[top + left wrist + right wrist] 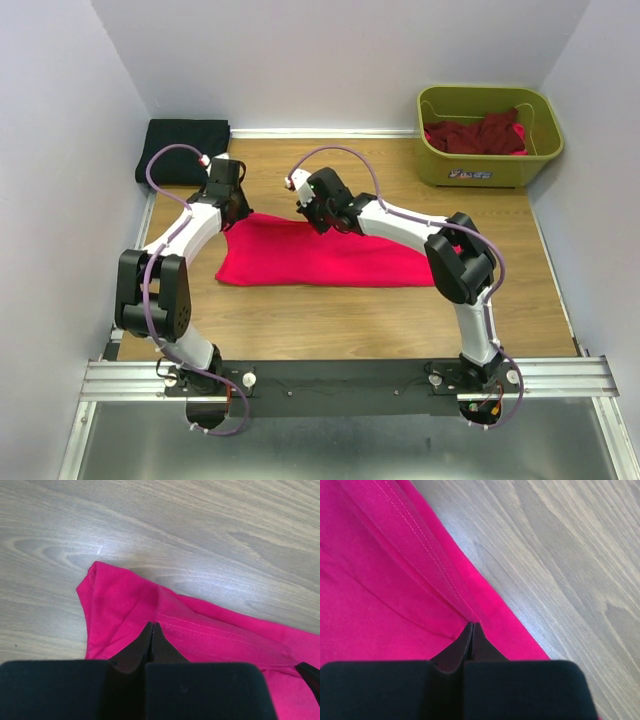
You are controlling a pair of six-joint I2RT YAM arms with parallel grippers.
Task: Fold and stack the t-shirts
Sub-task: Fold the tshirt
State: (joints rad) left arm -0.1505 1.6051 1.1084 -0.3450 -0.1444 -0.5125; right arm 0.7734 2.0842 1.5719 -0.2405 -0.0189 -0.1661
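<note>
Wood-grain tabletop (330,320) runs up from the arm bases at the bottom of the overhead frame. In mid-frame the pink-red t-shirt (320,258) lies on it as a wide, flat band. Both hands sit along its upper edge, the left hand (232,208) at the upper left corner and the right hand (318,216) nearer the middle. In each wrist view the fingers are pressed together with a ridge of hem running into their tips, so each hand looks closed on a pinch of cloth.

To fold well from here, both hands should come down together and level. They should keep the hem taut between them and lay it square on the shirt, short of the lower edge, before letting go. The shirt's right-of-frame part lies unheld under the right forearm and may drag or skew.

Farther up, a folded black t-shirt (183,150) fills the upper left corner. The olive-green tub (480,168) at upper right holds the maroon t-shirts (478,134). Both are well apart from the fold, so only the arms themselves crowd it.
</note>
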